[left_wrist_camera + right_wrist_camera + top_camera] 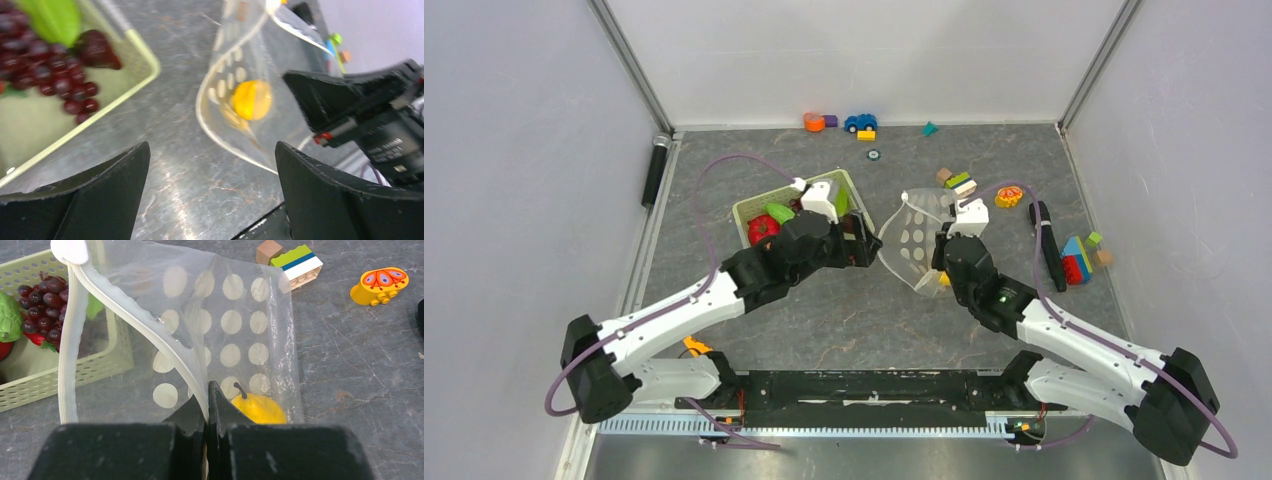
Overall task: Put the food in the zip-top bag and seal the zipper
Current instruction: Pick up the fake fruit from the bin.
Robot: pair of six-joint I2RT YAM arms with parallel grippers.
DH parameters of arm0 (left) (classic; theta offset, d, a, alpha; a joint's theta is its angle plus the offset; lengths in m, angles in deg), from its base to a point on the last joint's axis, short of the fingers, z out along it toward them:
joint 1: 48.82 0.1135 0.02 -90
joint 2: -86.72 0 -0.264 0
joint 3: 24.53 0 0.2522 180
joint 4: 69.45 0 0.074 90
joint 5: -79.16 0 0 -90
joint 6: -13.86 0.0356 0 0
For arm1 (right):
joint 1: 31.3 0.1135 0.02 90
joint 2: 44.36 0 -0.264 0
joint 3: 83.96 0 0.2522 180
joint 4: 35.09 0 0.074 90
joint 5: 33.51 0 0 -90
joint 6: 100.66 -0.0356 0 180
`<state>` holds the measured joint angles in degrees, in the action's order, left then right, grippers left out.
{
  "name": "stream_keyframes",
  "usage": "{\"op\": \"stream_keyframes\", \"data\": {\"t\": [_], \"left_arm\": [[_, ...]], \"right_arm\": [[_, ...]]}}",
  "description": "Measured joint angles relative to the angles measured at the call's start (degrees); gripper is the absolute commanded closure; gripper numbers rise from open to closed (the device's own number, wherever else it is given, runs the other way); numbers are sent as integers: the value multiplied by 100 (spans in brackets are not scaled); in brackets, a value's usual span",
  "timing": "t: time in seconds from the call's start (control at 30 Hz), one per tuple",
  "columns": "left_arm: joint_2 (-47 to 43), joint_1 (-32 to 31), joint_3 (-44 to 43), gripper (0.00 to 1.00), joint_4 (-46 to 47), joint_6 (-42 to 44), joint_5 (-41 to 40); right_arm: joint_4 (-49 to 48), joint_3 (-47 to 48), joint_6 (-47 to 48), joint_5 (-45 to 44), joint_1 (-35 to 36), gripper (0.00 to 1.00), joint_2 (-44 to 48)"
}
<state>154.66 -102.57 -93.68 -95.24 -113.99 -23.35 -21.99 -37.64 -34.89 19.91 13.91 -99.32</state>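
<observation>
The clear dotted zip-top bag stands open on the table, its mouth facing the basket. A yellow fruit lies inside it and also shows in the left wrist view. My right gripper is shut on the whitish zipper strip and holds that edge up. The white slider tab is at the strip's far end. My left gripper is open and empty, high over the table between basket and bag mouth. Purple grapes, a green leaf and a red piece lie in the pale green basket.
Toy blocks and a yellow toy lie behind the bag. More blocks and a black tool lie at the right. A blue car and an orange block sit by the back wall.
</observation>
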Motion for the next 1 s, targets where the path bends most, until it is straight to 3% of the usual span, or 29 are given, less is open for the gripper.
{"op": "stream_keyframes", "data": {"t": [0.2, 0.37, 0.6, 0.8, 1.0], "left_arm": [[-481, 15, 4, 0, -1279, -566, -1523], [-577, 431, 61, 0, -2131, -988, -2173], [-651, 2061, 745, 0, -2337, -1102, -1784], [-608, 2575, 955, 0, -2090, -1067, -1259], [-376, 2704, 955, 1, -1784, -992, -1062]], "right_arm": [[256, 168, 7, -170, 0, 95, -94], [291, 170, 13, -361, 0, 95, -92], [286, 170, 109, -400, 0, 95, -201], [286, 170, 157, -398, 0, 95, -315], [286, 175, 181, -356, 0, 95, -426]]}}
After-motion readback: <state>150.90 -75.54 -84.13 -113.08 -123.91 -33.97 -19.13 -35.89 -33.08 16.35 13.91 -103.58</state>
